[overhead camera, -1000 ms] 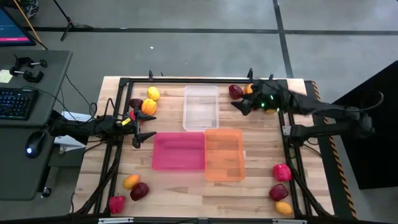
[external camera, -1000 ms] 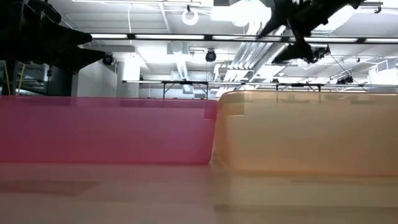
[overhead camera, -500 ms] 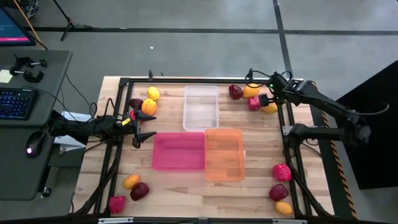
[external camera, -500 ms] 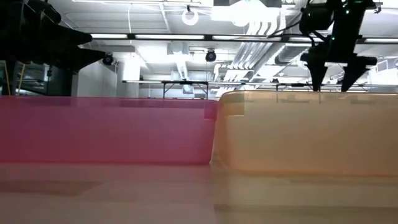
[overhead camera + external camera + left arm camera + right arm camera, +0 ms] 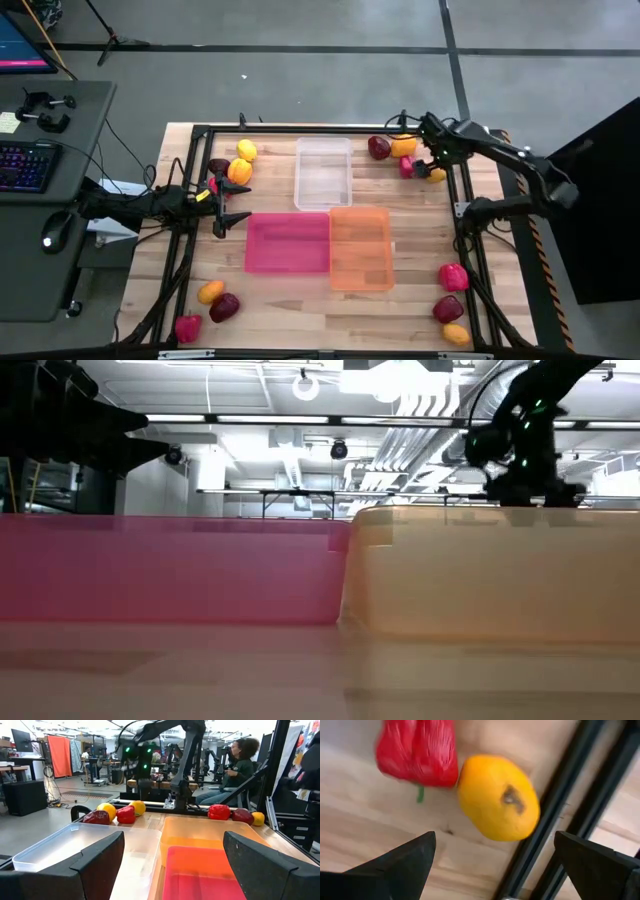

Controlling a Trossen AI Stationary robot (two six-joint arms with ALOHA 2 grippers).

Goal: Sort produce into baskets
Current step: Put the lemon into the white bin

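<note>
Produce sits in four clusters at the corners of the table [image 5: 300, 300], and the cluster that matters now is in the upper right of the high view: a maroon piece [image 5: 378, 148], an orange citrus [image 5: 403, 146], a red pepper [image 5: 408, 166] and a yellow-orange citrus [image 5: 435, 175] against the dark frame rail [image 5: 462, 200]. The right gripper [image 5: 432, 160] hangs right over that group with its fingers spread wide and nothing between them. In its wrist view the yellow-orange citrus [image 5: 498, 797] lies straight ahead between the two fingers [image 5: 395, 865], the red pepper [image 5: 417, 752] touching its side and the rail just beside it. The citrus looks slightly oval, its long axis seeming to run roughly across the rail's direction, so I judge a straight descent would bracket it, though the rail leaves little room for the outer finger.

The left gripper [image 5: 228, 208] waits at the left middle of the high view, fingers also spread and empty, well apart from this cluster. The clear bin [image 5: 323, 172], pink bin [image 5: 288, 242] and orange bin [image 5: 360, 247] in the centre all hold nothing; the clear one is nearest to the right gripper.
</note>
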